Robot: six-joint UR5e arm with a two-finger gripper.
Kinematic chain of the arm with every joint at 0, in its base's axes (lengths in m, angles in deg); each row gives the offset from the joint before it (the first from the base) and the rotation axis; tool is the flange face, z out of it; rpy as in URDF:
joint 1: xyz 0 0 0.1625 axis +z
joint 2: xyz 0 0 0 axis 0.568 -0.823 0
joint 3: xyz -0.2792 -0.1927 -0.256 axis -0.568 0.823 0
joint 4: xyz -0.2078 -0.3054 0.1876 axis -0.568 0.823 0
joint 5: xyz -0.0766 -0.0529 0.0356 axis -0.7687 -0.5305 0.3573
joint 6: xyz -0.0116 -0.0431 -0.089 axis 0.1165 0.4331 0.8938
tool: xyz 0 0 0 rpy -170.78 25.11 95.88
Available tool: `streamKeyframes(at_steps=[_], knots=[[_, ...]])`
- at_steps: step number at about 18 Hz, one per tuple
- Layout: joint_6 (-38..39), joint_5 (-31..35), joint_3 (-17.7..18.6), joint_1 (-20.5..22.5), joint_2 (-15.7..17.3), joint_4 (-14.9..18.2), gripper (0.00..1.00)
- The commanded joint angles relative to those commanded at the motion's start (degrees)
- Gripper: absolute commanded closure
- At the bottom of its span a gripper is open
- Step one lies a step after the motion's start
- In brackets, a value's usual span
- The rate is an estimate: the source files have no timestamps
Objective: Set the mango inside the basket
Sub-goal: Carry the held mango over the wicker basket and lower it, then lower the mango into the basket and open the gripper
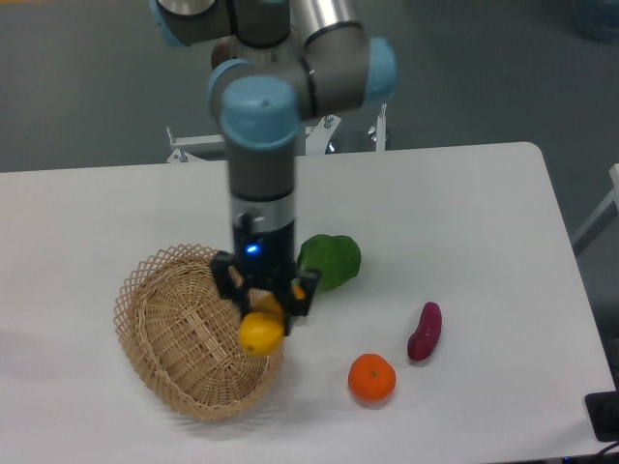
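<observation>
The mango [260, 332] is a yellow-orange fruit held between the fingers of my gripper [264, 311]. It hangs over the right part of the basket [184, 338], a light-tan woven wicker basket with a lacy rim at the front left of the table. The gripper points down at a slant and is shut on the mango. The fruit's upper end is hidden between the fingers.
A green leafy vegetable [331, 261] lies just right of the gripper. A round orange [372, 378] and a small purple sweet potato [425, 332] lie at the front right. The table's front edge is close below the basket.
</observation>
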Motion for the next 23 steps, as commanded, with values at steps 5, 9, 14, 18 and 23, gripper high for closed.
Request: streamKeyframes(at_steps=[5, 9, 14, 18, 23], knots=[[-0.3, 1.9, 0.6, -4.7, -1.9, -0.2, 0.57], [-6.3, 2.0, 2.5, -6.2, -2.4, -0.1, 0.56], [-8.3, 2.0, 3.7, -7.0, -2.6, 0.2, 0.56], [-8.9, 2.1, 5.1, -7.8, -2.9, 0.2, 0.55], [-8.8, 2.1, 5.6, -7.8, -2.3, 0.0, 0.05]])
